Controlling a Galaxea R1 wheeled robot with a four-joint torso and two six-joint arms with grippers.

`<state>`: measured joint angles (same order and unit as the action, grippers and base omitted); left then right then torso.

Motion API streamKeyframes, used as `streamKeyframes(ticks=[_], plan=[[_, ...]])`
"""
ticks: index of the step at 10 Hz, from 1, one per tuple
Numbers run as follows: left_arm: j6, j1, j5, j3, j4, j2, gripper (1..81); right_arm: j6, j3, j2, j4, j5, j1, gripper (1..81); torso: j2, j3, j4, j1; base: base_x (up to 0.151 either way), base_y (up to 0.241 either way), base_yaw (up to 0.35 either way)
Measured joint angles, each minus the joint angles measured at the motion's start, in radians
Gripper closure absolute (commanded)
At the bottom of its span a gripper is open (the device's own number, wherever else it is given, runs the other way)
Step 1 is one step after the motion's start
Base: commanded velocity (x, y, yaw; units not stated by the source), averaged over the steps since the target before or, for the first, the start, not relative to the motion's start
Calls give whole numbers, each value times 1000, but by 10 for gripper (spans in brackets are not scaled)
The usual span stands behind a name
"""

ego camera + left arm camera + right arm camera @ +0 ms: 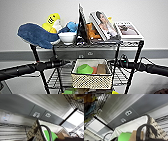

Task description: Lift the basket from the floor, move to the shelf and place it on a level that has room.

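Woven basket [91, 80] is seated on the level [55, 80] of the shelf [137, 52], off the floor. Grippers flank it at 9 and 3 o'clock; both jaws are open. Release is done.

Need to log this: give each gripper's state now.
Left gripper: at the basket's left end; fingers open.
Right gripper: at its right end; open.
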<state>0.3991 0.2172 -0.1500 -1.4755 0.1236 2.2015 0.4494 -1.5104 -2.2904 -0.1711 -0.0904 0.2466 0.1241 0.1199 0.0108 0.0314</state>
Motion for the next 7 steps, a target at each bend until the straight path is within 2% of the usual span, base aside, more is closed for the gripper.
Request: streamKeyframes(ticks=[7], plan=[[-2,103,13,275,-1,-263,10,1,352,352,-1,87,112,10,0,-1,0,-1,0,0,0]])
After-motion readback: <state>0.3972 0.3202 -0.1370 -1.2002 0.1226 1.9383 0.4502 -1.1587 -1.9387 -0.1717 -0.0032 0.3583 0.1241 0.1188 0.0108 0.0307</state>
